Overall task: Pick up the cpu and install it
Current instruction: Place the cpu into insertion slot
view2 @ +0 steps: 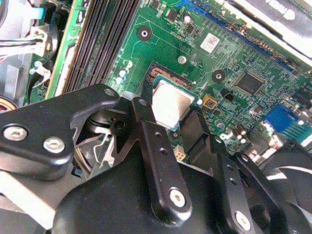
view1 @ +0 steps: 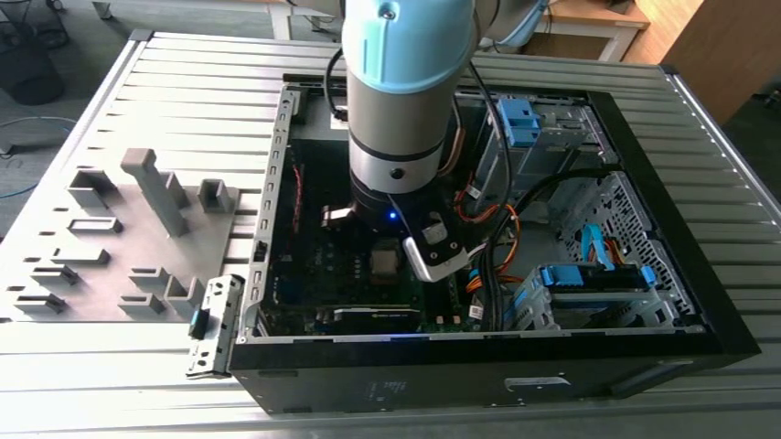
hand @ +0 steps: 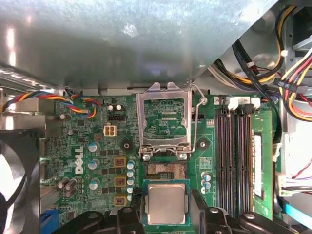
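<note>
Cpu point(hand: 166, 204) held between the two fingers point(view2: 148, 136), touching both, beside open socket point(hand: 165, 170).

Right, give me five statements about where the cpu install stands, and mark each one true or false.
1. The gripper is shut on the cpu. True.
2. The cpu is seated in the socket. False: the gripper holds it off to one side, and the socket's contacts partly show.
3. The socket's metal frame is flipped open. True.
4. A side panel closes the computer case. False: the case lies open and the arm reaches inside.
5. The grey fixture blocks sit on the exterior view's right of the case. False: they sit on its left.
</note>
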Controlling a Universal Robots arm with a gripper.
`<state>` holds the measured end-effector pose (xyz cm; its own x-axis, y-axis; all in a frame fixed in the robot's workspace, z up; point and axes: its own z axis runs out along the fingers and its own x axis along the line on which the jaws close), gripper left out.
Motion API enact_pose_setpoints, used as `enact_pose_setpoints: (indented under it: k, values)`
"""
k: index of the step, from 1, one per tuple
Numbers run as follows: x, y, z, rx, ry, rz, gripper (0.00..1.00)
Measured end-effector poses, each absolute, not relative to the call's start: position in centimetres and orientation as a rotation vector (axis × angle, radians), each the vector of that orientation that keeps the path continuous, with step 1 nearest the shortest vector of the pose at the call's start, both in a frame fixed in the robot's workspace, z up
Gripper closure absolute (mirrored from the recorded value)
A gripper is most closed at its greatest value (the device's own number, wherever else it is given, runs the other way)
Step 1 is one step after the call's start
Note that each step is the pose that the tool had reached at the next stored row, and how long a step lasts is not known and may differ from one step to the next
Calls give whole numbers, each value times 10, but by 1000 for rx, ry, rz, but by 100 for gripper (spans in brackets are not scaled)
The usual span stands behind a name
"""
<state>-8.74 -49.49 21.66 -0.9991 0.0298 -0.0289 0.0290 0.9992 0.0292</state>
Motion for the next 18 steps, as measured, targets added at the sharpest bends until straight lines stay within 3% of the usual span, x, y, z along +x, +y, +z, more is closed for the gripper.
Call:
enact_pose_setpoints:
  k: [18]
  values:
    - [-85, -495, 200, 46, 3112, 45, 53]
